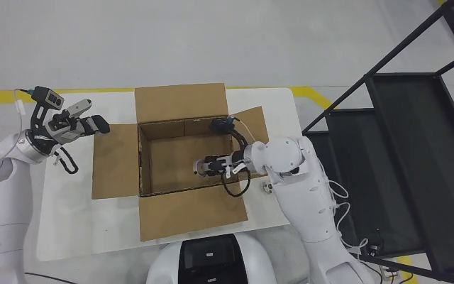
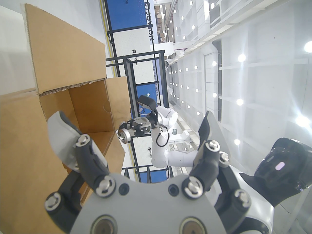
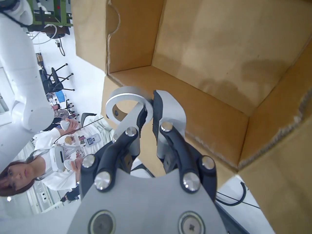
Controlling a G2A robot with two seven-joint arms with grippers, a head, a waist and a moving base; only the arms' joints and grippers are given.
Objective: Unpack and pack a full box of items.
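Pinched at its rim in the right hand [image 3: 152, 105], fingers pressed together on it: a silver ring [image 3: 121, 96]. Held inside the open top of the cardboard box [image 1: 170, 130], above its bare brown bottom, near the middle, with the arm reaching in over the right-hand flap. Left hand [image 2: 131, 120] spread wide, gripping nothing, off past the box's left flap above the counter's left edge, not touching the cardboard.

Box upright in the middle of a white counter [image 1: 71, 213], all four flaps folded outward and flat. Small pale thing on the counter just beside the right arm, too small to tell.

Around the counter, pale grey floor [image 1: 213, 42] crossed by a yellow line [image 1: 312, 92]; to the right, a black rack [image 1: 397, 142] with dark stepped shelves. Farther off, in the left wrist view, blue panels [image 2: 121, 1] in black frames and a white ceiling with rows of round lights [image 2: 241, 57]; in the right wrist view, black chairs [image 3: 58, 74] in the room behind.

Dark lettering on the blue panels; none visible on the box.
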